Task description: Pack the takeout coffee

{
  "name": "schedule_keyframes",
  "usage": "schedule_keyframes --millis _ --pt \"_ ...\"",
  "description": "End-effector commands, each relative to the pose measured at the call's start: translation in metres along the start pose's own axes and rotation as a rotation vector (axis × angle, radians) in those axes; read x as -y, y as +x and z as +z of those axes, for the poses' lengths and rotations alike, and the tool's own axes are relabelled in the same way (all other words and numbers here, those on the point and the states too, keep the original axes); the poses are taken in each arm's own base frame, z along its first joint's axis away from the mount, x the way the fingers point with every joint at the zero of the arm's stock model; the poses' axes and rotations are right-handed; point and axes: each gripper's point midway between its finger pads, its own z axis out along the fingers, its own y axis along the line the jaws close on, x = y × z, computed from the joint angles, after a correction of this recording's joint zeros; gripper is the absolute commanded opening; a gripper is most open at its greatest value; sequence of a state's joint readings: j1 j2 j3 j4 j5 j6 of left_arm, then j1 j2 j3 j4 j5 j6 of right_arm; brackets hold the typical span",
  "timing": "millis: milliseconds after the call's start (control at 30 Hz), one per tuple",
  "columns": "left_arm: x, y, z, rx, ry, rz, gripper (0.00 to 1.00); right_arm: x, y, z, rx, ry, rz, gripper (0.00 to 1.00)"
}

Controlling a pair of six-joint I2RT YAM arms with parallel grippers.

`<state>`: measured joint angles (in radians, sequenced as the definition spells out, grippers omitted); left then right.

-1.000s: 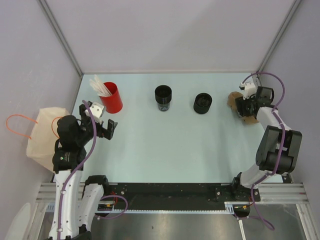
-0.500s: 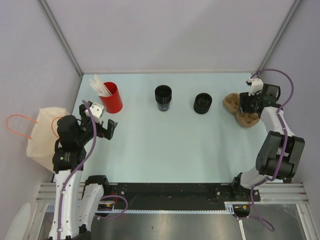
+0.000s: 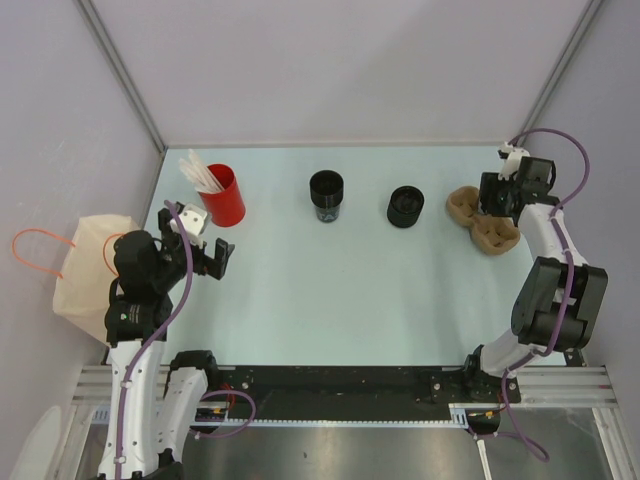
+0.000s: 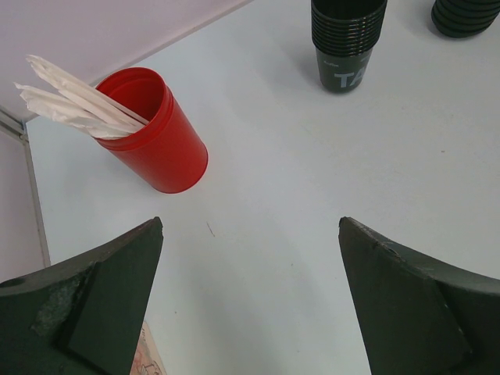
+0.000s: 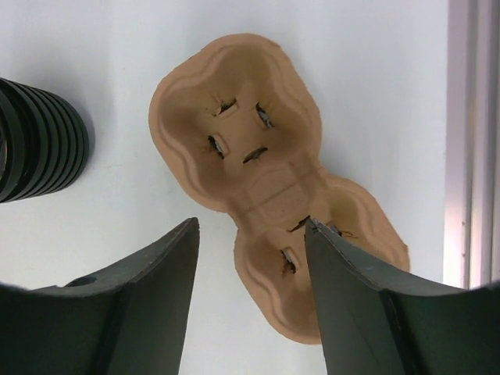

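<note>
The takeout coffee (image 3: 326,193) is a black cup standing upright at the far middle of the table, and it also shows in the left wrist view (image 4: 348,43). My left gripper (image 3: 205,243) (image 4: 250,226) hovers open near the left edge, well short of the cup, with nothing between its fingers. My right gripper (image 3: 497,196) (image 5: 251,226) is open above a brown pulp cup carrier (image 3: 480,222) (image 5: 250,148). One finger is over the carrier's near well, the other over bare table.
A squat black round stack (image 3: 405,206) (image 5: 35,141) sits between the cup and the carrier. A red cup with white sticks (image 3: 222,195) (image 4: 152,129) stands far left. A paper bag with orange handles (image 3: 85,265) hangs off the table's left edge.
My right gripper has moved toward the far right corner, uncovering more of the carrier, and its jaws have narrowed slightly. The left arm has not moved.
</note>
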<state>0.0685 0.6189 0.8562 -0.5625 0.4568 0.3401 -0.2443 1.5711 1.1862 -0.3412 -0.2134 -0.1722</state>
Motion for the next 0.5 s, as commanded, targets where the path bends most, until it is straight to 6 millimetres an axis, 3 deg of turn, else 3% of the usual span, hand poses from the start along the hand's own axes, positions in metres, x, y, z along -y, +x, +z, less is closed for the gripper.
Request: schedule_keyframes --millis 0,100,200,467 --pt "0.000 -0.006 0.000 0.032 0.005 -0.002 0.99 -0.001 0.003 0.010 -0.045 0.000 -0.049 0.68" --pt "0.000 -0.006 0.000 0.033 0.003 -0.003 0.99 0.002 0.005 0.007 -0.092 -0.013 -0.183 0.84" --pt "0.001 -0.007 0.000 0.035 0.009 -0.003 0.99 0.012 -0.009 0.002 -0.076 0.003 -0.274 0.99" --pt "0.001 -0.006 0.001 0.032 0.012 -0.007 0.99 0.024 -0.019 0.014 -0.081 -0.086 -0.525 1.00"
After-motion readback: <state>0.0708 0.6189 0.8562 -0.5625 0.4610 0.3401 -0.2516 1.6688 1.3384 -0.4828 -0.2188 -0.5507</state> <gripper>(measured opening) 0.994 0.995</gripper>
